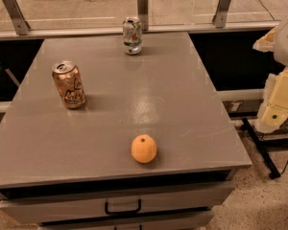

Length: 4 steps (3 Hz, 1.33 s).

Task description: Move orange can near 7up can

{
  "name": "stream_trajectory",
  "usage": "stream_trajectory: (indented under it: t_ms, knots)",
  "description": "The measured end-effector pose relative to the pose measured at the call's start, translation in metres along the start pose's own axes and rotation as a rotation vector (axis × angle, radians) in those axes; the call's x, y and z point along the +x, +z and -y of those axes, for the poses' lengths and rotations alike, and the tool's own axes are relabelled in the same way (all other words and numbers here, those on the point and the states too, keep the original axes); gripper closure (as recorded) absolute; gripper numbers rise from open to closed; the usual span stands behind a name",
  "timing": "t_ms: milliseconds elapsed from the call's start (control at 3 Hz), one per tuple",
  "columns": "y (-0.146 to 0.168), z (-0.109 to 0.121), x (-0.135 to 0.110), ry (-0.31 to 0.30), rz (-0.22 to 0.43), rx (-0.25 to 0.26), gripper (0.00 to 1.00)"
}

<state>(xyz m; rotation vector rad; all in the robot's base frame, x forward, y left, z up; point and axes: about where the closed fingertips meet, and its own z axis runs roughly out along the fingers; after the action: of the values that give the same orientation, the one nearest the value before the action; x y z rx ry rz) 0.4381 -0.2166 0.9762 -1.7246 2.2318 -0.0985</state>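
Observation:
The orange can (68, 85) stands upright on the left side of the grey table top (173, 95), copper-orange with dark script and a silver top. The 7up can (132, 35) stands upright at the far edge of the table near the middle, silver-white with green and red marks. The two cans are well apart. My gripper (274, 113), on the cream-coloured arm, hangs off the right side of the table, beyond its edge and far from both cans. It holds nothing that I can see.
A round orange fruit (144, 148) lies near the table's front edge. A glass railing with metal posts (142, 6) runs behind the table. Drawers with a dark handle (123, 208) sit under the front edge. A black cable (259, 147) lies on the floor at right.

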Motion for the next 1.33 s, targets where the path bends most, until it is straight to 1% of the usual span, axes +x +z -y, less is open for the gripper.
stream_trajectory:
  t_ms: [333,667,1000,1333]
  knots:
    - [0.0,0.0,0.0,0.0,0.0,0.0,0.0]
    - [0.014,-0.003,-0.02,-0.039,0.056,-0.027,0.0]
    - [0.049,-0.015,-0.083,-0.138,0.182,-0.087,0.0]
    - [0.072,-0.027,-0.162,-0.246,0.323,-0.13,0.0]
